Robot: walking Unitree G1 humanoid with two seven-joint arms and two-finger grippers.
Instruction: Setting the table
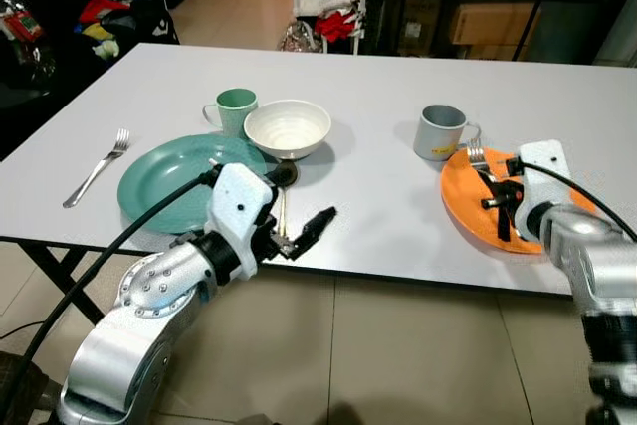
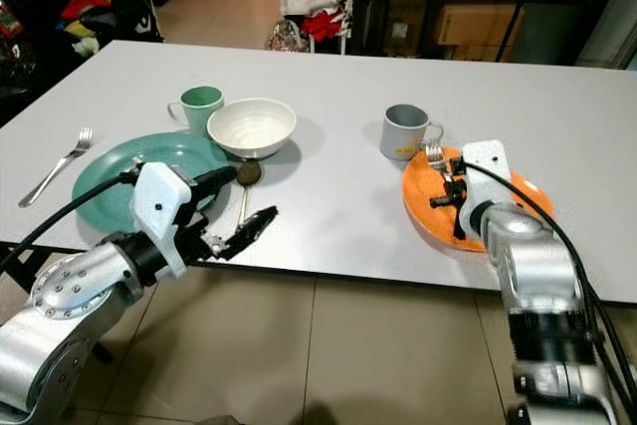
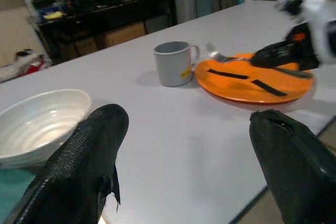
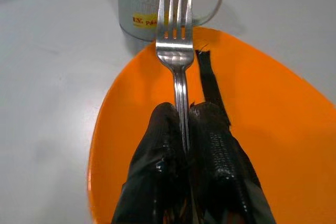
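Head cams down; wrists close, table shared

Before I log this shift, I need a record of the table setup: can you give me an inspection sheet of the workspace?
Surface: white table, nothing spilled.
Job's things: green plate with white bowl and green mug behind it; spoon beside the plate; spare fork further left. Orange plate with grey mug behind it.
Clutter: nothing seen on the table.
Grippers: right tool shut on a fork over the orange plate; left tool open at the near table edge.
Cables: black cable along the left arm, another on the right.
Surroundings: tiled floor, dark shelving, clothes piled behind.
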